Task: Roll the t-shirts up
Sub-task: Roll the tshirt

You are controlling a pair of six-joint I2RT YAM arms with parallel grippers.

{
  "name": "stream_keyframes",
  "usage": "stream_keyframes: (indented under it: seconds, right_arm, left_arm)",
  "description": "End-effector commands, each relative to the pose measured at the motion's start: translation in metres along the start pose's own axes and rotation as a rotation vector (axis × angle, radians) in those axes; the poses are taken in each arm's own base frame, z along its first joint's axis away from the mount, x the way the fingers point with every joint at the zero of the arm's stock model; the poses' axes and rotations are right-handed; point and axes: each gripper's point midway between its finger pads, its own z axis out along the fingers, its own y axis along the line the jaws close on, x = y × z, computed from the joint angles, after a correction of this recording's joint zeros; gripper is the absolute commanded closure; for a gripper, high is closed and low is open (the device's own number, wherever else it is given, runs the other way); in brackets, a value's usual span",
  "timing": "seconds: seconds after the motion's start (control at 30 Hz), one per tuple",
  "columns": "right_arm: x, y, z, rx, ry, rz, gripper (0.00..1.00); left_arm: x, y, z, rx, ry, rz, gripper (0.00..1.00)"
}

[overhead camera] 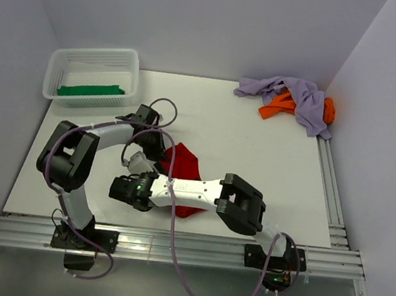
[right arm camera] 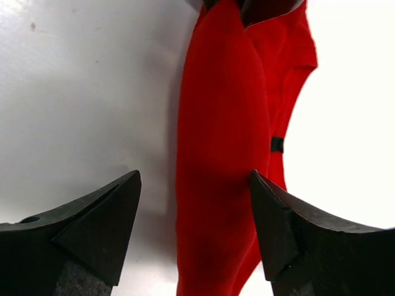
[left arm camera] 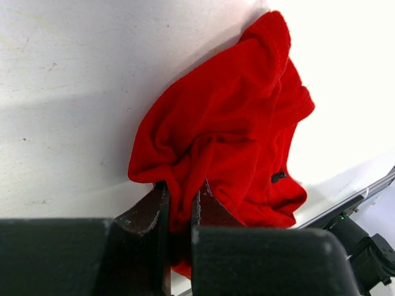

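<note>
Up close, we see left gripper (left arm camera: 179,203) pinching red t-shirt (left arm camera: 228,142), right gripper (right arm camera: 194,179) spread astride it; overhead, right arm (overhead camera: 192,189) covers it; basket (overhead camera: 93,54) at ten o'clock.

Plain cloth throughout: a red t-shirt (left arm camera: 228,135) with a small black tag (left arm camera: 278,176), a green t-shirt (overhead camera: 92,91), an orange t-shirt (overhead camera: 276,109), a lavender t-shirt (overhead camera: 303,96); the worktop (overhead camera: 254,163) and mesh basket (overhead camera: 94,52) are white.

Seen from above, the red t-shirt (overhead camera: 185,162), toward six o'clock, lies mostly under the left arm (overhead camera: 72,157) and right arm (overhead camera: 200,190). At one o'clock the lavender t-shirt (overhead camera: 300,92) buries much of the orange t-shirt (overhead camera: 274,111). In the right wrist view the red cloth runs off at twelve and six.
</note>
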Motion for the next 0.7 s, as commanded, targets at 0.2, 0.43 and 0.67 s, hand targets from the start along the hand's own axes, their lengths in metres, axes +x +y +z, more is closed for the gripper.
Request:
stream_keyframes:
  seconds: [0.2,0.43,0.67]
  right_arm:
    - [0.009,-0.022,0.01,0.174,0.01,-0.027,0.26]
    - [0.023,-0.025,0.022,0.202,0.022,-0.015,0.35]
    - [0.021,-0.025,0.027,0.227,0.013,-0.01,0.99]
  left_arm:
    - [0.019,0.006,0.003,-0.013,0.084,-0.005,1.0]
    - [0.02,0.007,0.003,0.005,0.099,-0.017,1.0]
    - [0.019,0.007,0.003,0.011,0.097,-0.02,1.0]
